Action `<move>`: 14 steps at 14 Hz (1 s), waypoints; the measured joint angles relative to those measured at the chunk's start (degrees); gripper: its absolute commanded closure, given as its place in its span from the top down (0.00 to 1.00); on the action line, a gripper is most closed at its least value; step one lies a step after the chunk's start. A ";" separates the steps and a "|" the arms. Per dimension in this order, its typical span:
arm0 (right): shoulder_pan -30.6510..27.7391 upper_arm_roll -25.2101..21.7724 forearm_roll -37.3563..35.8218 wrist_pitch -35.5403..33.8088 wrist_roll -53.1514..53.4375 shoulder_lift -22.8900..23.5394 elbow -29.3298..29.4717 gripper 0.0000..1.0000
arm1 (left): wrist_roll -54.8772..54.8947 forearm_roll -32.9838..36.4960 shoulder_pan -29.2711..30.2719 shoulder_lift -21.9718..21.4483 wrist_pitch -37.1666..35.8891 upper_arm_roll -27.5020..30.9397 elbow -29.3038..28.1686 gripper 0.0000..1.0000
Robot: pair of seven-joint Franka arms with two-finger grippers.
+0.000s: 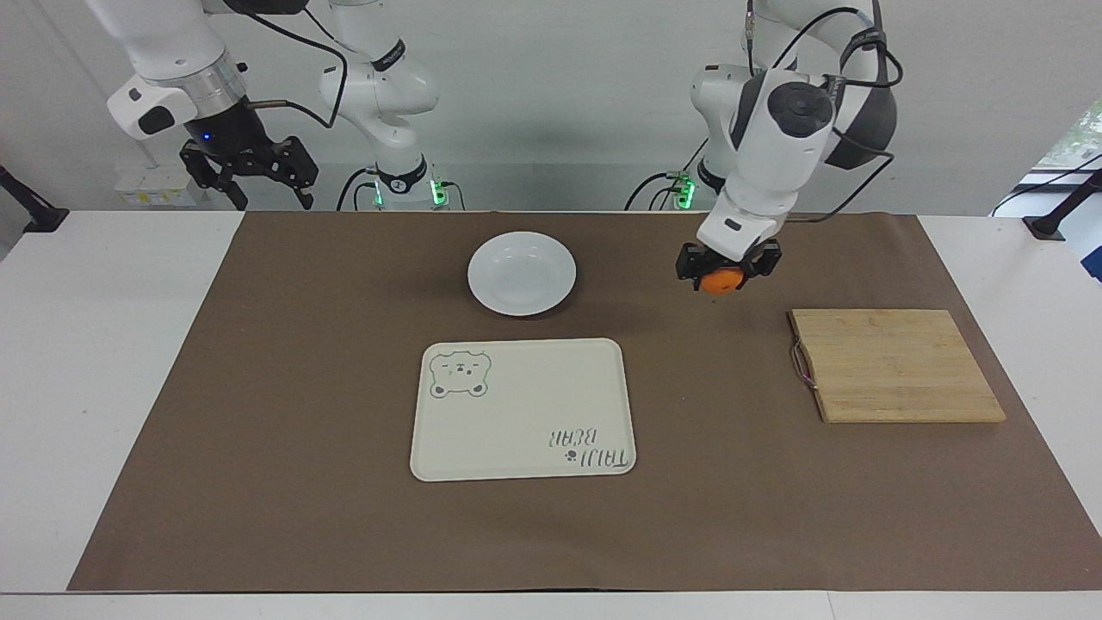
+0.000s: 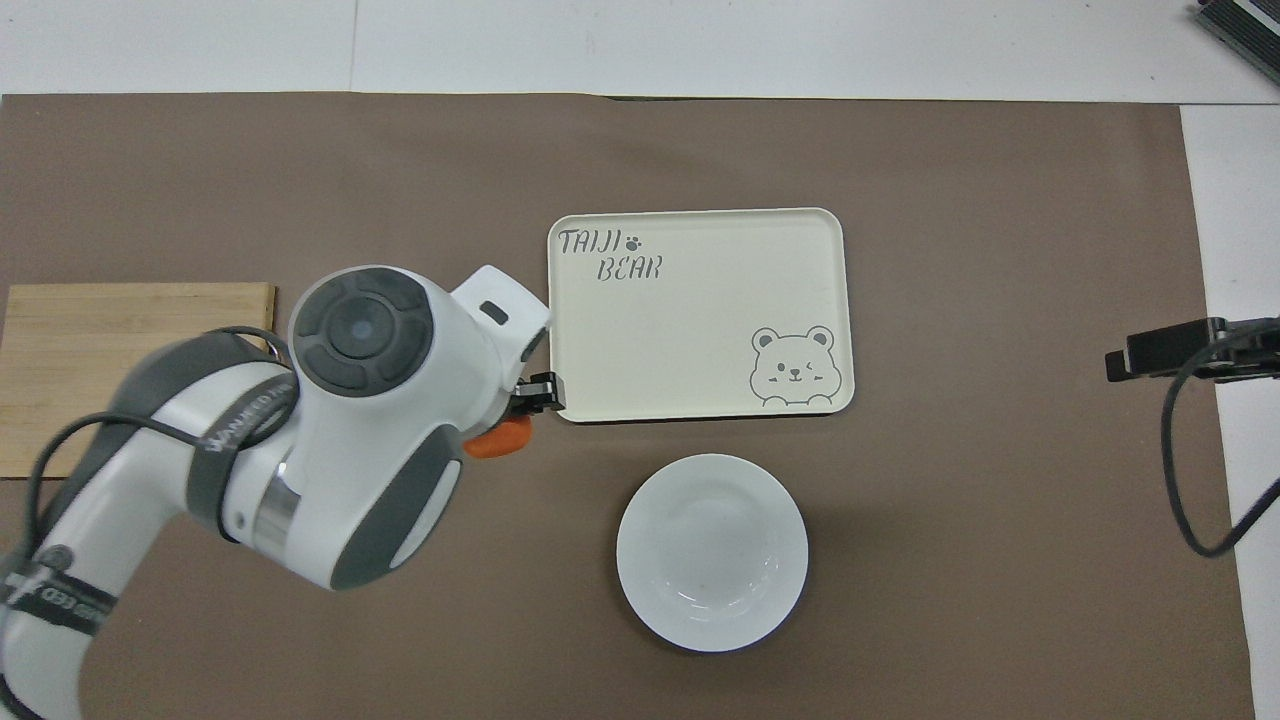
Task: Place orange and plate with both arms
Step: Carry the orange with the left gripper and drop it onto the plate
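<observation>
The left hand (image 1: pixel 727 274) pinches the orange (image 1: pixel 721 281) in the air over bare table (image 1: pixel 344 534), between the cutting board (image 1: pixel 895 366) and the plate (image 1: pixel 522 273). From this hand the plate lies sideways toward the right arm's end, the tray (image 1: pixel 523 409) just beside it. The right hand (image 1: pixel 250 172) waits spread, raised at its own end.

Orange (image 1: pixel 721 282) held in left gripper (image 1: pixel 727 267), raised over brown mat (image 1: pixel 258 387) between plate (image 1: pixel 521 273) and wooden board (image 1: pixel 895 365). Right gripper (image 1: pixel 250 172) parked high, fingers spread. Bear tray (image 1: pixel 522 408) lying beside plate, farther from robots.

White table (image 1: pixel 103 362), brown mat (image 1: pixel 301 482) over it, carrying plate (image 1: pixel 522 273), tray (image 1: pixel 523 408), seemingly bamboo cutting board (image 1: pixel 895 365)
</observation>
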 measured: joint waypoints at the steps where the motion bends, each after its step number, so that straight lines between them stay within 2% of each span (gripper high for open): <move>1: 0.01 0.01 1.59 1.45 -0.01 0.05 -1.45 1.00 | -2.23 0.00 -1.97 0.68 1.41 -0.02 -0.36 0.00; 7: 0.06 -0.01 9.34 8.94 -0.96 0.82 -10.74 1.00 | -12.07 0.00 -10.85 5.52 8.49 0.00 -1.76 0.00; 10: -1.60 -0.18 15.11 10.59 -6.45 2.83 -13.87 1.00 | -17.65 0.00 -15.85 9.69 13.61 0.03 -2.67 0.00; 11: -2.53 -0.24 16.18 10.86 -8.04 3.84 -14.26 1.00 | -19.73 0.00 -17.40 11.30 16.01 0.02 -2.95 0.31; 12: -3.29 -0.29 16.79 11.29 -9.09 4.73 -14.40 1.00 | -21.29 0.00 -18.72 12.80 17.78 0.03 -3.08 0.99; 14: -3.62 -0.37 17.39 12.10 -9.66 5.49 -14.40 1.00 | -22.72 0.00 -19.59 14.14 18.72 0.06 -3.05 1.00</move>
